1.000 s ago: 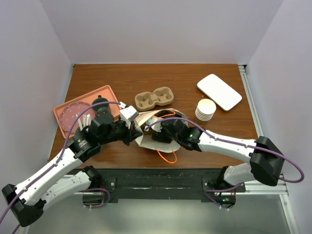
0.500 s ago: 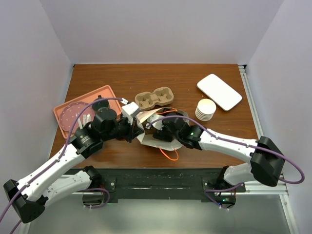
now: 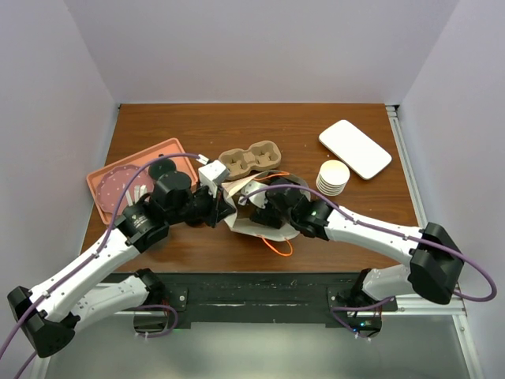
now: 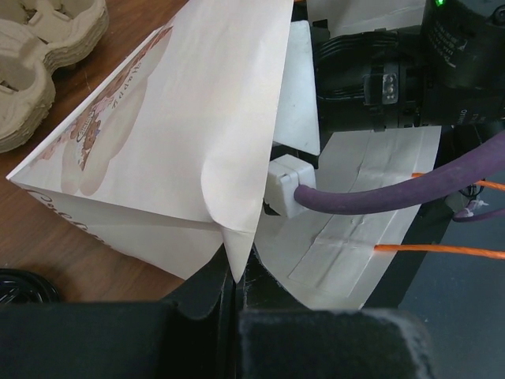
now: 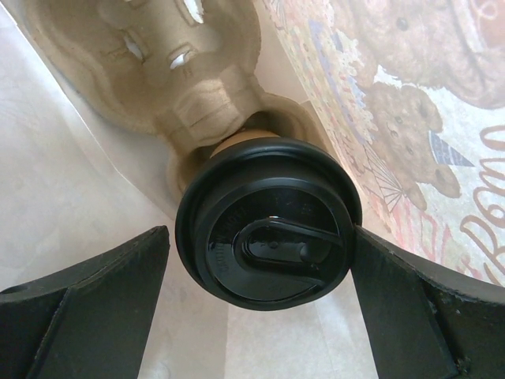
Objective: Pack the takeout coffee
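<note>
1. The left tool [image 4: 237,286] is clenched on the thin edge of a white paper bag [image 4: 181,134]. It holds that edge up off the brown table [image 3: 237,126].
2. The bag stands upright near the middle of the table, between the two arms. It has a brown bear print on its outside.
3. The right tool [image 5: 260,237] reaches into the bag's open mouth. It is released, with its jaws spread wide.
4. The takeout coffee [image 5: 268,217] is inside the bag, directly between the right tool's fingers [image 5: 95,300]. Its black sip lid faces the wrist camera.
5. Each finger stands just beside the lid's rim, one on each side. I cannot tell whether they touch it.
6. The cup's tan body sits in one pocket of a pulp carrier [image 5: 197,79], which is also inside the bag.
7. The bag's orange cord handle [image 3: 276,249] sticks out over the table near the right arm.
8. Spare pulp carriers [image 3: 250,158] lie just beyond the bag.
9. A stack of lidless paper cups [image 3: 333,177] stands to the right of them, near a flat white tray [image 3: 355,148].
10. On the left, a pink tray [image 3: 118,189] holds a loose black lid [image 3: 162,168].
</note>
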### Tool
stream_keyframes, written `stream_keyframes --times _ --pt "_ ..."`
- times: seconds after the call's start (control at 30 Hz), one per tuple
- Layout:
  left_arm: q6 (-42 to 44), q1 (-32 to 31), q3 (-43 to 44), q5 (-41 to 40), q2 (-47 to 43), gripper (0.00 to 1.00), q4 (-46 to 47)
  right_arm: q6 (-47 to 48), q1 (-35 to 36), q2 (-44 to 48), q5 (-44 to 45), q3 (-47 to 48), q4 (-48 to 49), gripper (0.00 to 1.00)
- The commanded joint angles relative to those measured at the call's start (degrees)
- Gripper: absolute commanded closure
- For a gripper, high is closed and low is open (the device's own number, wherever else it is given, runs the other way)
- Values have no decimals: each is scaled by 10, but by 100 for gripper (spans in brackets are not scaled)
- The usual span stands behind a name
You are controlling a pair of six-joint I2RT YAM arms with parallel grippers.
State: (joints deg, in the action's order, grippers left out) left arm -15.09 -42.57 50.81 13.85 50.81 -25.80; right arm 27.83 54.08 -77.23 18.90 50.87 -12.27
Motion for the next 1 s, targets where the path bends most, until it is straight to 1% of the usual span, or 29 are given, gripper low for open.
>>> stream_keyframes --times 0.0,0.6,0.97 --pt "-20 -5 27 26 -3 100 14 -23 -14 29 17 34 -7 1" --pt "-42 -6 32 45 11 100 17 -41 -35 33 14 54 -27 1" --pt "-47 -5 43 63 19 100 8 -91 -41 21 6 75 -38 1"
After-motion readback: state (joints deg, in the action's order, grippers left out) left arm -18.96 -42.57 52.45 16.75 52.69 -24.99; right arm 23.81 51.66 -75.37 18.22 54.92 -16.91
